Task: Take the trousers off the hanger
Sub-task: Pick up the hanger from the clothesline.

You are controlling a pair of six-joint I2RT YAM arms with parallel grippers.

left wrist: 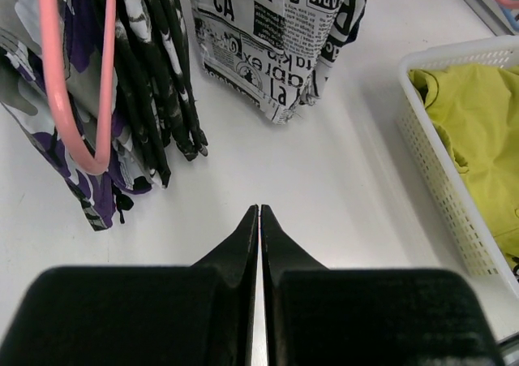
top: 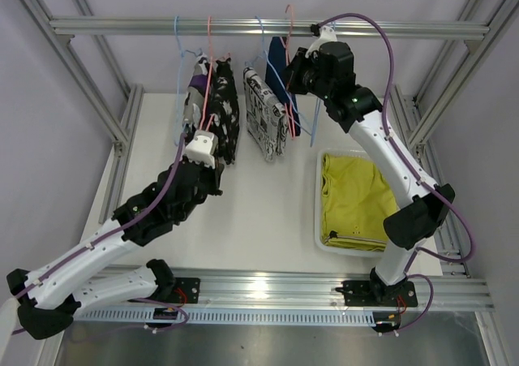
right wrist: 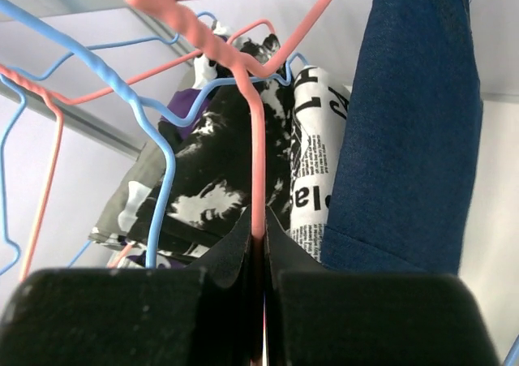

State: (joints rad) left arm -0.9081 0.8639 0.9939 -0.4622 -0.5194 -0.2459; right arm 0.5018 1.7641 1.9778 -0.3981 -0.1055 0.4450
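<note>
Nearest, on the right, the yellow pair [top: 357,195] lies in the basket [top: 318,208], off its hanger. To the left, the left claw [left wrist: 259,210] hangs well above the table, its fingers pressed together with nothing between them, just short of the camo pair [top: 225,118]. The newsprint pair [top: 263,118] hangs to the right of that, and the navy pair [right wrist: 413,122] further right and farther back, all from the rail [top: 243,27].

Up at the rail, the right claw [right wrist: 258,220] is clamped on the wire of a pink hanger [right wrist: 257,155] at the right side of the navy pair. It holds wire, not cloth.

The risk is in that grip. Pink and blue wires cross one another there, so a pull could snag a neighbour and drag its trousers down, or lift the hanger off the rail with the cloth on it. The left claw, closed and empty, steadies nothing.
</note>
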